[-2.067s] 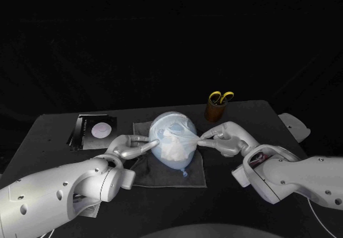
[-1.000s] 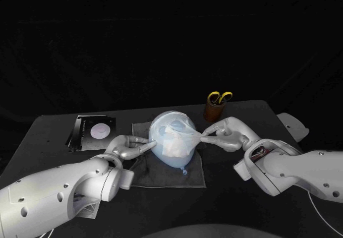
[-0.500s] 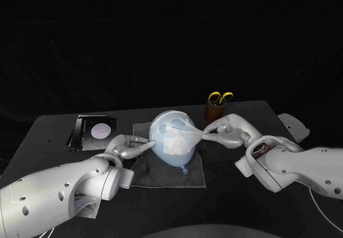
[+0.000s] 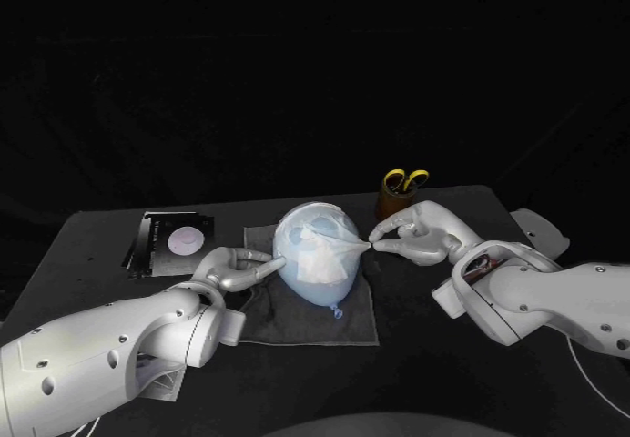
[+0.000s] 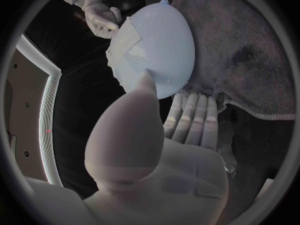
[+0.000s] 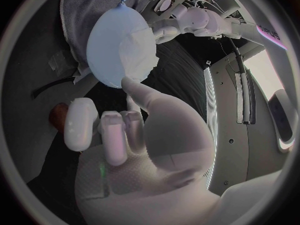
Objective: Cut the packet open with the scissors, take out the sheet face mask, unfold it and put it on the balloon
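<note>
Pinching the sheet mask (image 4: 317, 259), right hand (image 4: 421, 237); left hand (image 4: 238, 269) touches balloon (image 4: 312, 219).

A black worktop (image 4: 92, 241) fills the lower half, its far edge running from 9 o'clock to 2 o'clock. Beyond it, toward 12 o'clock, stands a dark, unlit backdrop (image 4: 315, 91).

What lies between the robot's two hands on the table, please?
In the head view, the balloon with the sheet mask draped on it lies between the left hand and right hand.
</note>
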Controlling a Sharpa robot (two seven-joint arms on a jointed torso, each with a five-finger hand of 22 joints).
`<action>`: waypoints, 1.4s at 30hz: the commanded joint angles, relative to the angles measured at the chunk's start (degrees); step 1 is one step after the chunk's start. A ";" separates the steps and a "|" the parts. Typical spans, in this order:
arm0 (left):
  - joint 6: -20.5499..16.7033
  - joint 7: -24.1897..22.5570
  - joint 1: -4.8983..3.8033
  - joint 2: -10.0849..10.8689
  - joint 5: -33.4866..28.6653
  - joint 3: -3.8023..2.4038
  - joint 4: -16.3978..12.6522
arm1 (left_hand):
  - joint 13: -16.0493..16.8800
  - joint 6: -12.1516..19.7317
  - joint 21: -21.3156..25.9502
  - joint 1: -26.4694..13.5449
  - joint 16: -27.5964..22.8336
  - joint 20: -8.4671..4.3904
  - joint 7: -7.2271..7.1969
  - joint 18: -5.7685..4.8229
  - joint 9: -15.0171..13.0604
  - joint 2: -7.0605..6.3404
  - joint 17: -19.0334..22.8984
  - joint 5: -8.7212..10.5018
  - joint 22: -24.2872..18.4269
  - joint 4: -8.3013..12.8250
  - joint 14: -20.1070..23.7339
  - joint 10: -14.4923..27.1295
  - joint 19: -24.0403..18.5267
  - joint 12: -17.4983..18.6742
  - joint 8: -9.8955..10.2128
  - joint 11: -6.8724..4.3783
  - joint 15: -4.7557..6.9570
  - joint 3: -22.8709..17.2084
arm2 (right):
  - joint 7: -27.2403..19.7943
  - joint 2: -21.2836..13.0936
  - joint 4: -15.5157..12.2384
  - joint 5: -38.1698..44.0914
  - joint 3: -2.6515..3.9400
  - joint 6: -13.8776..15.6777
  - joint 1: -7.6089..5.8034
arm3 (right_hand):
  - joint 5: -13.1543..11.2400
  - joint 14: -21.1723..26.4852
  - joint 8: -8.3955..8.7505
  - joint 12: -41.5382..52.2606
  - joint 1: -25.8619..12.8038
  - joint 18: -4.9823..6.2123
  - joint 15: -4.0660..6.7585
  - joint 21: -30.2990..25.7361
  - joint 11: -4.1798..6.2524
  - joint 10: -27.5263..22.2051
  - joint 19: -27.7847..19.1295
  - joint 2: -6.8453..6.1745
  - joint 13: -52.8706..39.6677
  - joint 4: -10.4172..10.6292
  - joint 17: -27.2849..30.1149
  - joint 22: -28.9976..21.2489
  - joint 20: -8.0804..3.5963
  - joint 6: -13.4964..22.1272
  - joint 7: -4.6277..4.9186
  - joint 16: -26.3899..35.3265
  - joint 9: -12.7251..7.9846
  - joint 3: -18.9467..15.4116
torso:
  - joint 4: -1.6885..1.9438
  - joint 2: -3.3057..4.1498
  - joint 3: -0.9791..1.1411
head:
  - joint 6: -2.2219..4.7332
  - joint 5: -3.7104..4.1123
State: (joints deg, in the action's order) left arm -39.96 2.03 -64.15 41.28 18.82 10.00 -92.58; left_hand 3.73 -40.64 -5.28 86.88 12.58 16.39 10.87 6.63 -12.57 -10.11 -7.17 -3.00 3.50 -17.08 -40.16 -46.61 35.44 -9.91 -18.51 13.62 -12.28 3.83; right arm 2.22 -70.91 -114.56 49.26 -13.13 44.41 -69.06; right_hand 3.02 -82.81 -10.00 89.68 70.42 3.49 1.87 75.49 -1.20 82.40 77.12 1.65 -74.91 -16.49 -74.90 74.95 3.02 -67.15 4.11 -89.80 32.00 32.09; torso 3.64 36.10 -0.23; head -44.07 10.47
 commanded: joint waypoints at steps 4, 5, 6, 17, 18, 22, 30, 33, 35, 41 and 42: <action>-0.82 0.97 0.24 -0.03 -0.17 0.25 0.64 | -0.09 -0.45 0.57 0.59 -0.53 0.19 4.97 -1.01 0.16 -0.45 0.16 0.14 -0.26 0.00 0.84 -0.37 -1.16 0.55 0.34 -0.14 0.04 -0.48 | -3.82 0.03 -0.23 -8.63 0.03 -5.02 -1.43 | -0.08 -7.19 -0.19 0.32 -0.78 1.01 1.22 -0.09 1.07 7.60 0.10 -0.31 -15.09 0.35 -15.10 1.30 0.13 -0.08 0.38 -0.20 -0.08 0.14 | 0.03 -0.02 -0.04 | 0.58 -0.08; -0.77 0.77 0.24 -0.04 -0.17 0.25 0.66 | -0.10 -0.44 0.62 0.60 -0.58 0.16 4.98 -0.99 0.17 -0.51 0.18 0.14 -0.28 0.00 0.90 -0.36 -1.28 0.61 0.37 -0.13 0.02 -0.46 | -4.33 0.06 -0.20 -10.46 0.03 -5.84 -1.65 | -0.08 -7.19 -0.19 0.32 -0.78 1.01 1.22 -0.09 1.07 7.60 0.10 -0.31 -15.09 0.35 -15.10 1.30 0.13 -0.08 0.38 -0.20 -0.08 0.14 | 0.03 -0.02 -0.03 | 0.76 -0.13; -0.73 0.57 0.24 -0.04 -0.18 0.25 0.67 | -0.10 -0.41 0.66 0.60 -0.65 0.13 4.99 -0.95 0.19 -0.55 0.21 0.14 -0.29 -0.01 1.02 -0.34 -1.35 0.66 0.41 -0.11 -0.01 -0.46 | -4.76 0.09 -0.16 -12.13 0.03 -6.56 -1.85 | -0.08 -7.19 -0.19 0.32 -0.82 1.04 1.22 -0.19 1.06 7.60 0.01 -0.32 -15.09 0.39 -15.10 1.21 0.13 -0.06 0.39 -0.20 -0.07 0.19 | 0.04 -0.02 -0.04 | 0.85 -0.16; 0.87 -2.98 0.24 0.68 -0.71 -0.16 0.27 | -0.12 0.50 1.06 1.04 -1.67 0.07 4.97 -0.28 0.62 -0.70 0.62 0.13 -0.32 0.00 2.62 0.16 -2.17 1.54 1.21 0.05 -0.28 -0.56 | -2.11 0.31 1.15 -15.21 -0.01 -8.31 -3.46 | -0.18 -7.19 0.00 0.32 -2.45 1.44 1.20 -1.79 0.88 7.60 -1.27 -1.05 -15.09 1.49 -15.10 -0.13 0.27 1.20 0.66 -0.20 0.40 0.58 | 0.09 -0.04 -0.13 | 1.33 -0.08; 1.21 -3.47 0.24 0.81 -0.93 -0.21 0.17 | -0.12 0.42 1.06 1.05 -1.68 0.07 4.97 -0.28 0.60 -0.70 0.62 0.13 -0.32 0.00 2.64 0.16 -2.16 1.55 1.18 0.05 -0.28 -0.56 | -1.69 0.31 1.46 -14.16 -0.03 -7.79 -3.50 | -0.22 -7.19 0.36 0.32 -2.76 1.48 1.13 -2.00 0.67 7.60 -1.42 -1.66 -15.09 1.56 -15.10 -0.30 0.31 2.11 0.95 -0.20 0.41 0.19 | 0.06 -0.01 -0.12 | 1.34 -0.06; 3.07 -6.20 0.24 1.64 -2.37 -0.42 -0.36 | -0.09 0.78 1.06 1.36 -1.65 0.42 5.06 -0.65 0.77 -0.29 0.55 0.14 -0.26 0.03 2.05 0.17 -2.03 1.77 1.48 0.07 -0.22 -0.86 | -1.47 0.00 2.11 -9.88 -0.17 -6.08 -3.45 | 0.32 -7.19 3.02 0.32 -6.32 1.69 -0.01 -3.45 -0.60 7.60 -2.31 -5.24 -15.09 4.12 -15.10 -1.43 1.14 6.94 2.38 -0.20 -0.31 -4.41 | 0.01 0.12 -0.04 | 1.27 -0.02; 7.58 -12.34 0.24 3.61 -4.31 -0.94 -1.91 | -0.06 0.76 1.26 2.04 -1.40 0.46 5.05 -1.71 0.88 0.31 0.35 0.16 -0.32 0.10 0.87 0.05 -2.92 2.04 1.69 0.08 -0.18 -1.26 | -4.55 -1.32 1.10 -4.21 -0.36 -3.22 -1.59 | 0.63 -7.19 5.27 0.32 -7.15 2.16 -1.21 -5.68 -1.88 7.60 -3.54 -8.60 -15.09 6.72 -15.10 -3.14 2.45 10.09 3.73 -0.20 -1.20 -10.25 | 0.00 0.05 -0.02 | 0.88 -0.25; 9.05 -14.20 0.24 4.36 -4.56 -1.11 -2.43 | -0.04 0.43 1.36 2.24 -1.38 0.44 5.01 -2.04 0.83 0.46 0.33 0.17 -0.36 0.11 0.74 -0.06 -3.36 2.08 1.61 0.04 -0.17 -1.33 | -5.92 -1.74 0.87 -3.22 -0.40 -2.33 -0.60 | 0.65 -7.19 5.38 0.32 -6.88 2.18 -1.28 -5.80 -1.94 7.60 -3.57 -8.76 -15.09 6.96 -15.10 -3.20 2.54 10.21 3.78 -0.20 -1.24 -10.86 | -0.12 -0.01 0.00 | 0.87 -0.44; 9.73 -14.90 0.24 4.71 -4.63 -1.15 -2.61 | -0.05 0.33 1.40 2.64 -1.50 0.41 4.95 -2.34 0.84 0.68 0.38 0.17 -0.35 0.15 0.98 -0.12 -3.40 2.17 1.63 0.01 -0.17 -1.52 | -6.61 -1.87 0.78 -2.90 -0.42 -2.06 -0.01 | 0.64 -7.19 5.48 0.32 -6.66 2.23 -1.32 -6.00 -1.98 7.60 -3.66 -8.89 -15.09 7.15 -15.10 -3.35 2.61 10.31 3.81 -0.20 -1.27 -11.38 | -0.20 -0.03 0.02 | 0.81 -0.49; 11.44 -16.47 0.24 6.16 -4.76 -1.24 -3.01 | -0.06 -0.01 1.43 3.21 -1.70 0.38 4.87 -2.64 0.82 1.08 0.45 0.19 -0.34 0.20 1.36 -0.11 -3.54 2.35 1.59 0.01 -0.19 -1.87 | -8.10 -1.91 0.81 -2.26 -0.49 -1.71 2.05 | 0.84 -7.19 5.77 0.32 -5.42 2.31 -1.45 -6.45 -2.11 7.60 -3.88 -8.81 -15.09 7.28 -15.10 -3.66 2.74 10.69 3.95 -0.20 -1.39 -12.27 | -0.04 0.03 0.05 | 0.70 -0.30; 11.66 -16.66 0.24 6.38 -4.77 -1.24 -3.04 | -0.05 -0.18 1.44 3.48 -1.72 0.37 4.84 -2.71 0.79 1.23 0.46 0.19 -0.33 0.22 1.36 -0.13 -3.57 2.40 1.55 0.00 -0.19 -2.03 | -8.18 -1.91 0.84 -2.21 -0.50 -1.71 2.29 | 0.84 -7.19 5.77 0.32 -5.42 2.31 -1.45 -6.45 -2.11 7.60 -3.88 -8.81 -15.09 7.28 -15.10 -3.66 2.74 10.69 3.95 -0.20 -1.39 -12.28 | -0.03 0.04 0.04 | 0.67 -0.30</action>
State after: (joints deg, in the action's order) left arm -31.60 -11.21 -63.89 47.53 14.67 8.83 -95.41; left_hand 3.68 -40.37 -3.94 89.89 11.08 16.68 10.74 4.34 -11.73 -8.75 -6.79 -3.01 3.19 -16.76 -39.12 -46.60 32.24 -7.77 -17.19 13.62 -12.49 2.11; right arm -3.36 -72.85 -113.71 44.72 -13.64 41.79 -67.01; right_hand 3.67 -83.83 -4.40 89.60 64.62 5.29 0.82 69.32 -1.86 83.02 73.65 -7.15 -74.93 -9.24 -74.91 71.30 5.86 -56.76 7.91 -89.76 30.65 20.23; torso 3.53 36.10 -0.19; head -43.32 10.10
